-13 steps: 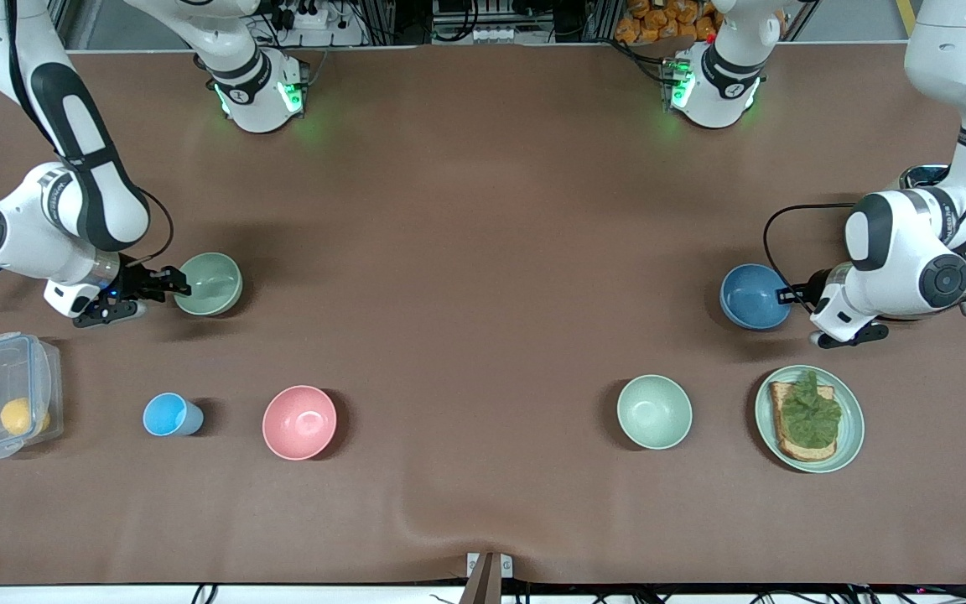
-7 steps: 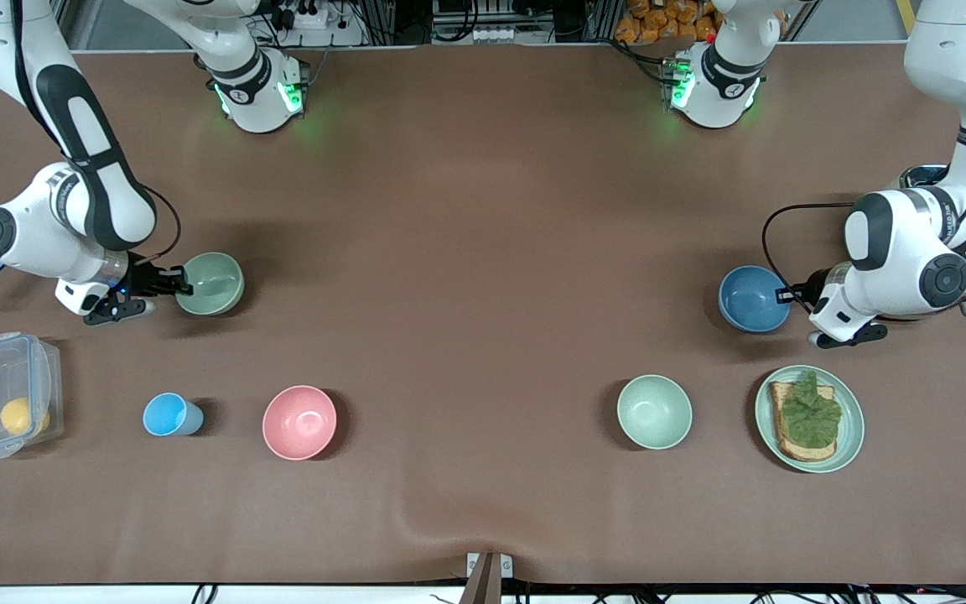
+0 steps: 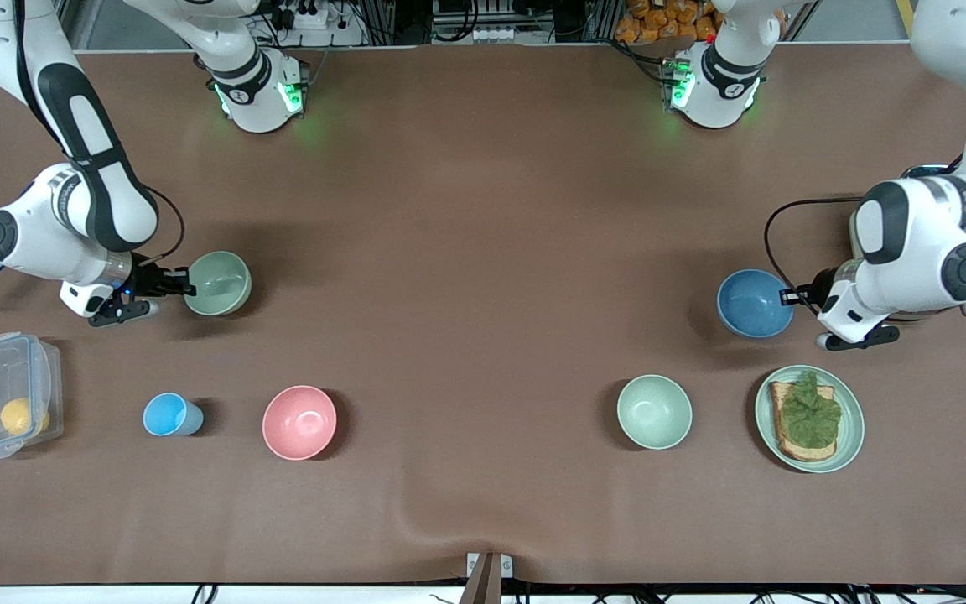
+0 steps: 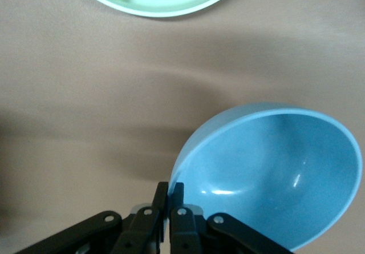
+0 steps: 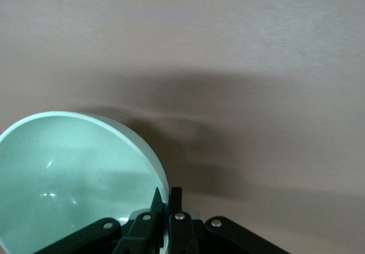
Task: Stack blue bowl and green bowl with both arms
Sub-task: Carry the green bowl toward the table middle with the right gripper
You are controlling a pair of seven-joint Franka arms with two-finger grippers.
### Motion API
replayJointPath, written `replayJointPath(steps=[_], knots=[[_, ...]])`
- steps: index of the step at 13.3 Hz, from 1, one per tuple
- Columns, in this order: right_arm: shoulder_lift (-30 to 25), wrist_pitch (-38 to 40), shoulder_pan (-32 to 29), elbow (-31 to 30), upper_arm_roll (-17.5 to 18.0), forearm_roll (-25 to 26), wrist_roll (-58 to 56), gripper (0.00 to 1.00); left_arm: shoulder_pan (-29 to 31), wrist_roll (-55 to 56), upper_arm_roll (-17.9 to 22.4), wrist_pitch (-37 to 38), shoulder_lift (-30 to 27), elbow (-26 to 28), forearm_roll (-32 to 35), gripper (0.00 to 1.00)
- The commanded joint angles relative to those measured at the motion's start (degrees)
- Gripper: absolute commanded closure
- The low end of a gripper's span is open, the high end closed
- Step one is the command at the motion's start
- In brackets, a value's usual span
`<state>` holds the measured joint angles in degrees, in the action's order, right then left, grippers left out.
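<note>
The left gripper [image 3: 792,295] was clamped on the blue bowl's [image 3: 755,303] rim (mouth tilted, lifted over the left arm's end of the table). The right gripper [image 3: 184,286] pinched the green bowl's [image 3: 218,283] rim, likewise tilted, over the right arm's end.

We get even overhead light, front view sharp. Soft shadows beside the blue bowl [image 3: 755,304] and green bowl [image 3: 218,283]. Wrist views softer; small glints inside both bowls.
</note>
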<state>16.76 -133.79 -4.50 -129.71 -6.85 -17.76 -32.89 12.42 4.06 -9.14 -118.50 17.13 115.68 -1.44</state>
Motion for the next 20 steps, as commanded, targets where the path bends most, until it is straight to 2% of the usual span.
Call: replayJointPath(steps=[1,3,5,7,10,12,16,20], knots=[[-1.73,7.56,2.12,4.19,-0.01,-1.49,6.76,1.0,0.41,0.16,-2.46,6.24,-3.24,-3.08,-1.55,1.0],[-2.95,11.17,4.75,6.13,-0.09,-1.49,13.96,1.0,0.06,0.51,-2.73,10.73,-4.37,-6.77,-1.64,1.0],[-4.89,12.15,8.26,6.05,-0.09,-1.49,20.91,1.0,0.49,0.6,-5.27,15.38,-4.82,-11.25,-1.73,1.0],[-6.73,13.03,13.53,5.96,-0.09,-1.4,30.47,1.0,0.23,0.51,-5.8,17.77,-5.96,-13.81,-1.73,1.0],[-8.76,12.86,22.06,6.04,-0.01,-1.4,44.63,1.0,0.15,0.68,-6.68,18.48,-6.23,-15.05,-1.81,1.0],[-9.37,11.63,28.11,6.22,-0.01,-1.4,53.85,1.0,-0.73,1.04,-6.68,16.47,-3.87,-15.92,-2.69,1.0],[-8.5,2.42,42.0,6.22,-0.01,-1.4,75.03,1.0,-1.35,0.78,-6.6,14.36,-2.19,-16.1,-2.08,1.0],[-3.33,-11.8,51.33,5.0,0.17,-1.57,86.66,1.0,-0.56,-0.19,-6.51,13.83,-1.4,-16.1,-2.08,1.0]])
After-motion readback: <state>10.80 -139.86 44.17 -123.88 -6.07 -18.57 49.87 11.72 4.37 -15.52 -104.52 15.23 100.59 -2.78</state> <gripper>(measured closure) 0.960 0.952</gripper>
